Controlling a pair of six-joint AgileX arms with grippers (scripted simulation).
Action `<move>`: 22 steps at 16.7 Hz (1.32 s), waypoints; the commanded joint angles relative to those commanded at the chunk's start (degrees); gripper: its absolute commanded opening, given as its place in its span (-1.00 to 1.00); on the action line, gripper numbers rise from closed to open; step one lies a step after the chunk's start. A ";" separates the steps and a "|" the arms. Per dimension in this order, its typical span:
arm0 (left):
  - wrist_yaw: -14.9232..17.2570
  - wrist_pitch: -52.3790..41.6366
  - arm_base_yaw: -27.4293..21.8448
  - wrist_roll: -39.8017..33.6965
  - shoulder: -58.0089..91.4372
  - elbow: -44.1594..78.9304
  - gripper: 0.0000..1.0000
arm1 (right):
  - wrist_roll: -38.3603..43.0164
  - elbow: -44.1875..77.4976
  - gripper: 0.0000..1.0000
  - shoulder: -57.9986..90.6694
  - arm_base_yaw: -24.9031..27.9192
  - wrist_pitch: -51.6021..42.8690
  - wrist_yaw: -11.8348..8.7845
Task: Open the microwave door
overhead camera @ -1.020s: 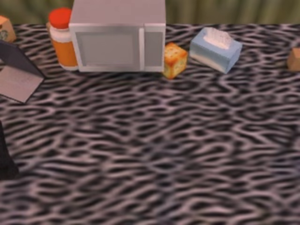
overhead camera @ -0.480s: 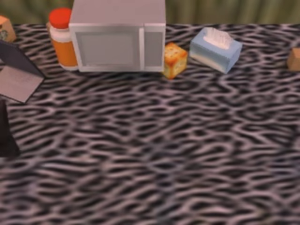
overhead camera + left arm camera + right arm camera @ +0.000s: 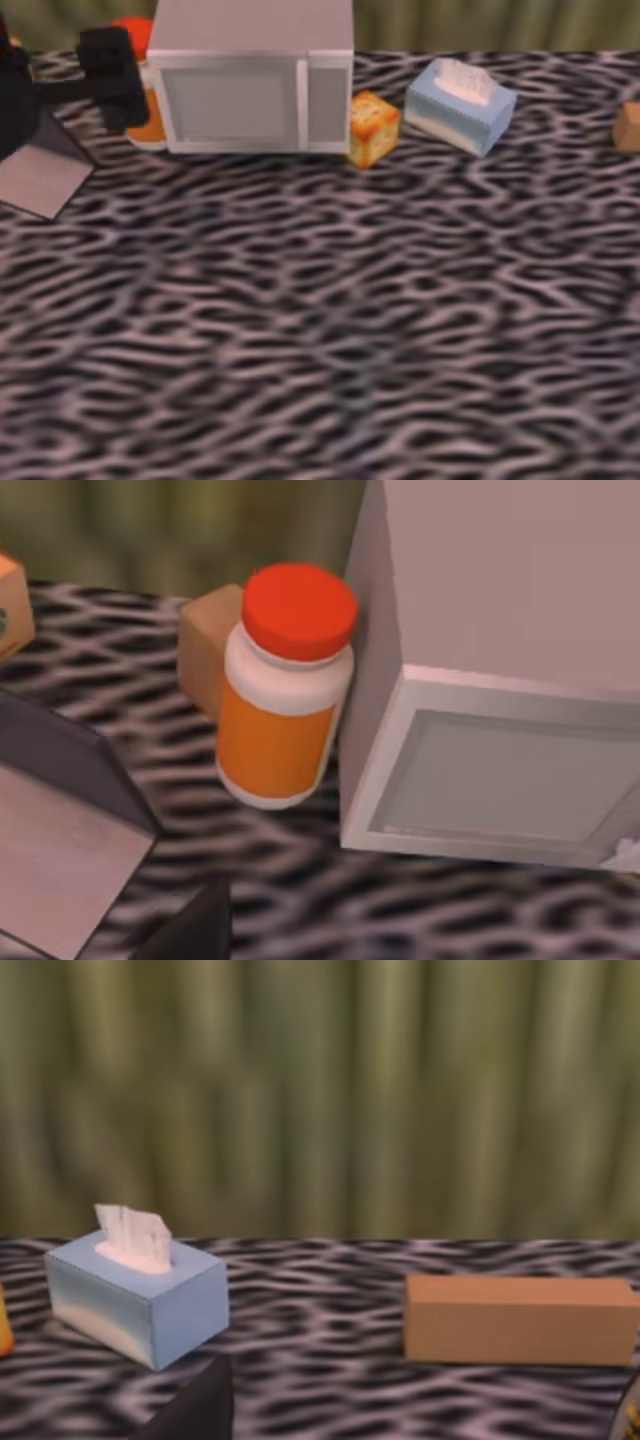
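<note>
We bring our left gripper (image 3: 125, 105) — jaws' state unclear — past the bottle (image 3: 282, 685) toward the door (image 3: 230, 103), aiming for its right edge — right arm unseen.

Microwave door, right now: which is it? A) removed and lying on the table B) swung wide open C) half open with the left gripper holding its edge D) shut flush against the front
D: the microwave door sits flat in the front of the microwave, with no gap showing in the top or left wrist view; the left gripper is at the microwave's left side, over the orange bottle, not on the door.
</note>
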 joint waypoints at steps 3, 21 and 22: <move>-2.96 -3.56 -5.00 -4.70 18.43 14.74 1.00 | 0.00 0.00 1.00 0.00 0.00 0.00 0.00; -9.17 -12.99 -14.89 -12.51 56.49 43.31 1.00 | 0.00 0.00 1.00 0.00 0.00 0.00 0.00; -8.88 -11.93 -14.44 -12.12 58.50 44.29 1.00 | 0.00 0.00 1.00 0.00 0.00 0.00 0.00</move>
